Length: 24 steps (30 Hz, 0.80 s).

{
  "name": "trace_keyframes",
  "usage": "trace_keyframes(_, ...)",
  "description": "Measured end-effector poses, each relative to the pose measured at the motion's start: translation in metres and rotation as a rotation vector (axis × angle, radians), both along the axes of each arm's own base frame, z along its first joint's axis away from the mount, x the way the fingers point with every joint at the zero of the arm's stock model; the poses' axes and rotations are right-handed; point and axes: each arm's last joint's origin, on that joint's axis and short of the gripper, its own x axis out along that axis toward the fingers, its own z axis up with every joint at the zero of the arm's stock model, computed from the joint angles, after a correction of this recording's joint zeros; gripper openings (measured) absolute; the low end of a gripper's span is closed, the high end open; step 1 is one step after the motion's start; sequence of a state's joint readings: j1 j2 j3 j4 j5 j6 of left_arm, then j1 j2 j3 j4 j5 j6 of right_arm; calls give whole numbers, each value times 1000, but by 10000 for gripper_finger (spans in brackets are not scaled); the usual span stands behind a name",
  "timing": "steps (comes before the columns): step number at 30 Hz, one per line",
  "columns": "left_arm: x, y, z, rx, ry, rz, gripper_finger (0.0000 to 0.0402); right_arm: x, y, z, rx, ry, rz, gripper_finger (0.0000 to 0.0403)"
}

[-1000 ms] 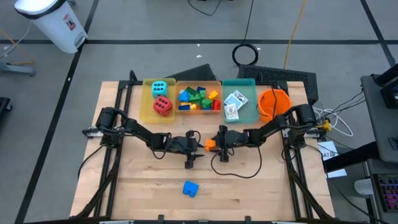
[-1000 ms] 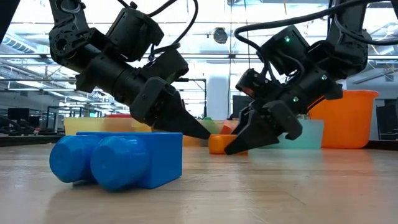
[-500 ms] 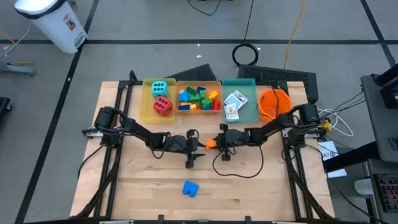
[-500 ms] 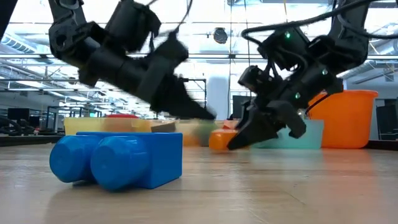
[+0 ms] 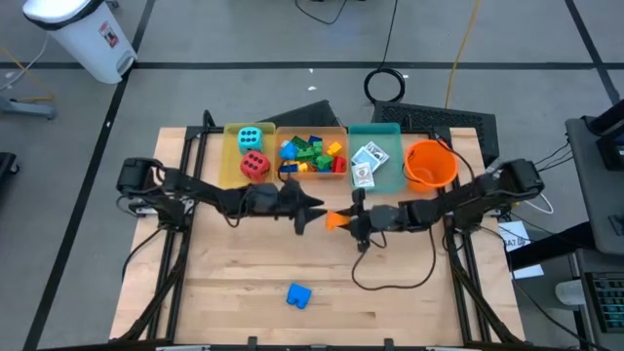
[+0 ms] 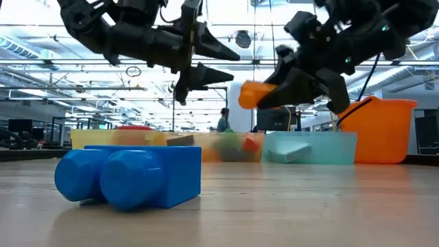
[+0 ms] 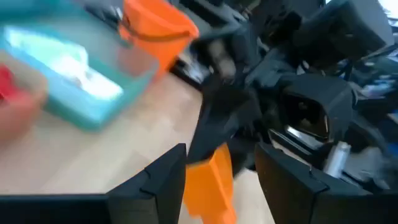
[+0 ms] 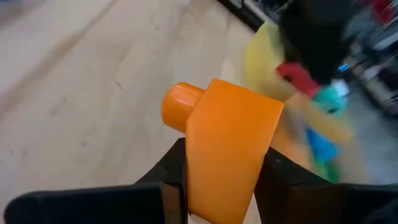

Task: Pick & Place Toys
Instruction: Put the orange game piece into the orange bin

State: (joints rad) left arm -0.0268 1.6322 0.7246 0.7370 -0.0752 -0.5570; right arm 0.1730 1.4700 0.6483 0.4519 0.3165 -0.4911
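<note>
Right gripper (image 5: 343, 220) clamped on orange brick (image 5: 335, 220), lifted off the table just in front of the orange tray (image 5: 312, 172), brick's long axis pointing at the empty, parted left gripper (image 5: 310, 207) close beside it.

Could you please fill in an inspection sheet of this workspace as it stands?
Surface: wooden table, mostly bare.
Job's things: orange brick lifted; blue brick on the table's near part; two dice in the yellow tray; bricks in the orange tray; card packs in the teal tray.
Clutter: orange bucket.
Grippers: right gripper shut on orange brick; left gripper open, empty, facing it.
Cables: black cable looped from right arm, above table.
Surroundings: white bin, floor cables.
</note>
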Motion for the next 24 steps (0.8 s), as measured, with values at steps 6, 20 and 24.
trace_keyframes(6, 1, 6, -3, -107, 6, -72, 235, 1, 10, 5, -124, -50, -10, 87)
trace_keyframes(20, 2, -7, -8, -79, 38, -28, 331, 2, 18, 14, -96, -151, 14, 87)
trace_keyframes(24, 17, -13, -7, -69, 42, -50, 322, 3, 19, 16, -94, -166, 13, 87)
